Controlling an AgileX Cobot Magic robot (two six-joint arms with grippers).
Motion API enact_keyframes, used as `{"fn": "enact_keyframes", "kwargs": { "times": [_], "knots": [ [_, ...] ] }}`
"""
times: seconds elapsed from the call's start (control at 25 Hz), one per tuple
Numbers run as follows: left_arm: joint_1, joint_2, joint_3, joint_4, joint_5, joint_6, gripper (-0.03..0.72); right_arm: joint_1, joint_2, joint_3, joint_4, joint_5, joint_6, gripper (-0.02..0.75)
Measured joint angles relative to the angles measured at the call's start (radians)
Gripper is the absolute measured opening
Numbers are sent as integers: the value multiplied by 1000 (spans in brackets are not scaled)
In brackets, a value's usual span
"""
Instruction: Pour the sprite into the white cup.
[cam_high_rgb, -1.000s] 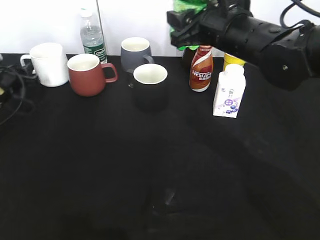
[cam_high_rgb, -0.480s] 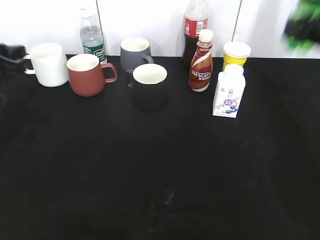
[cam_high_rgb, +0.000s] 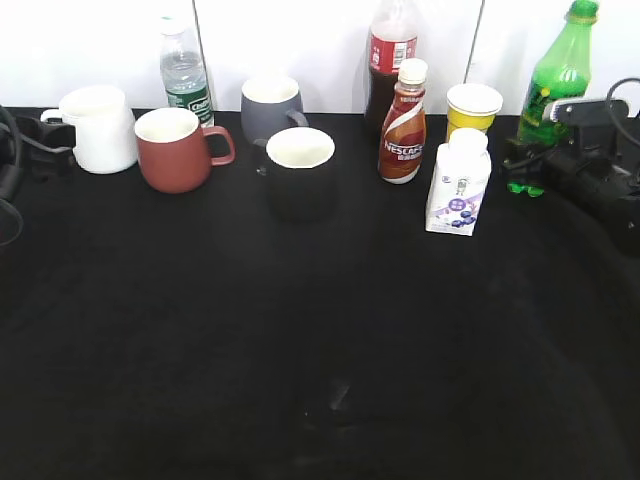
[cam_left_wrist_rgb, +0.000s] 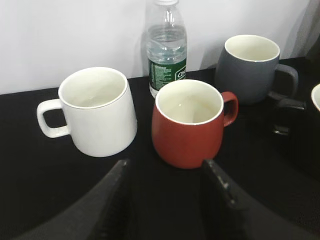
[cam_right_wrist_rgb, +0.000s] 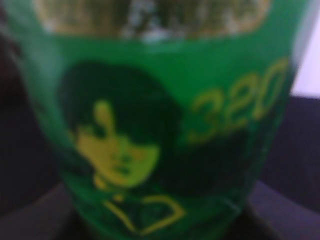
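The sprite (cam_high_rgb: 556, 78), a tall green bottle, is upright at the far right of the black table. My right gripper (cam_high_rgb: 528, 160) is around its lower body; the green label (cam_right_wrist_rgb: 150, 125) fills the right wrist view and hides the jaws. The white cup (cam_high_rgb: 98, 128) stands at the back left, its handle pointing left. It also shows in the left wrist view (cam_left_wrist_rgb: 97, 112). My left gripper (cam_left_wrist_rgb: 166, 170) is open and empty, well above the table, facing the white cup and a red mug. In the exterior view the left gripper (cam_high_rgb: 40, 135) sits at the cup's left.
A red mug (cam_high_rgb: 175, 150) stands right of the white cup, with a water bottle (cam_high_rgb: 183, 70) and a grey mug (cam_high_rgb: 270, 105) behind. A black mug (cam_high_rgb: 300, 170), cola bottle (cam_high_rgb: 390, 55), Nescafe bottle (cam_high_rgb: 403, 125), yellow cup (cam_high_rgb: 472, 108) and white carton bottle (cam_high_rgb: 459, 182) stand mid-right.
My right arm has swung the sprite from high over the middle back to the far right and down, where it is now upright. My left arm has come in beside the white cup.
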Motion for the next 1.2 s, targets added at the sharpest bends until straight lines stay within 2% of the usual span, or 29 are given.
{"fn": "enact_keyframes", "kwargs": {
  "times": [0.12, 0.16, 0.28, 0.4, 0.44, 0.48, 0.6, 0.72, 0.8, 0.92, 1.04, 1.12, 1.2],
  "knots": [
    [0, 0, 0, 0, 0, 0, 354, 0, -1, -4, -11, 29, 27, 580],
    [0, 0, 0, 0, 0, 0, 354, 0, -4, -5, -13, 57, 36, 609],
    [0, 0, 0, -8, 7, -7, 354, 0, -82, 30, -13, 153, 44, 625],
    [0, 0, 0, -17, 121, -36, 372, 0, -200, 147, -45, 254, 49, 627],
    [0, 0, 0, -26, 187, -52, 408, 1, -246, 174, -51, 343, 49, 624],
    [-3, 0, 0, -51, 293, -76, 452, 1, -324, 181, -53, 532, 50, 619],
    [-77, 0, -34, -109, 644, -84, 468, 32, -477, 174, -18, 1031, 137, 586],
    [-148, -1, -138, -137, 1131, -84, 468, 157, -537, 116, 93, 1531, 118, 577],
    [-155, -32, -220, -143, 1401, -55, 468, 233, -604, 79, 127, 1729, 68, 575],
    [-156, -216, -282, -173, 1619, -21, 440, 275, -832, 75, 154, 1900, 45, 556],
    [-156, -544, -283, -182, 1654, 34, 407, 277, -1174, 75, 160, 2023, 32, 555],
    [-156, -855, -254, -183, 1655, 90, 407, 277, -1360, 83, 161, 2046, 11, 554],
    [-158, -1113, -155, -183, 1657, 124, 407, 277, -1649, 181, 160, 2049, -1, 554]
  ]
}}
